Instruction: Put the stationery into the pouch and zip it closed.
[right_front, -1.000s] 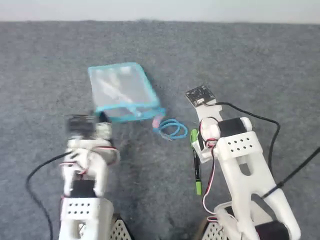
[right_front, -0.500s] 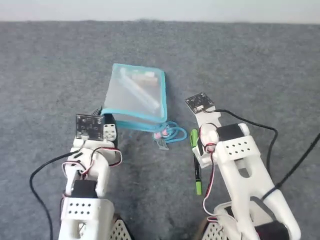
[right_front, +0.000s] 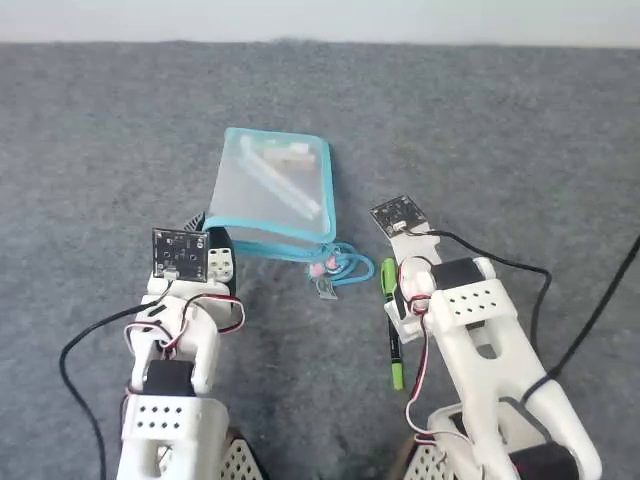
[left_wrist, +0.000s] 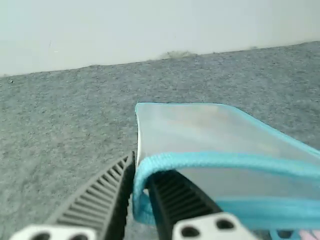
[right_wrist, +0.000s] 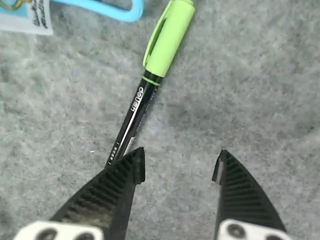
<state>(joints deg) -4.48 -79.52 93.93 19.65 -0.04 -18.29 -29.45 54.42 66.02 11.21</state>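
1. Two hands, two states: the left hand (left_wrist: 140, 172) is clamped on the blue-bound edge of the pouch (right_front: 272, 190), close to a corner. The right hand (right_wrist: 180, 155) hangs with its jaws apart over the pen (right_wrist: 145, 95). The pouch has its near edge held up off the grey bench (right_front: 520, 130), between the arms and a little further out. The pen lies beside the right arm, green cap toward the pouch.
2. A misaligned grasp looks the nearest risk. In the right wrist view the pen's dark barrel ends at one finger rather than between the two. Closing from here would likely knock it aside or nip only its tail.
3. Held by its tail, a slim round pen could swing or slip out on the way over.
4. The left hand grips only a narrow strip of edge, so a push from the pen could pull the pouch free. That pinch may also press the mouth shut; I cannot tell whether the mouth is open.
5. The blue cord (right_front: 350, 265) and a small tag (right_front: 326, 289) lie between pen and pouch. A low pass could snag them and drag the pouch.
6. Some pale items (right_front: 285, 172) already show through the clear side and could block the pen.
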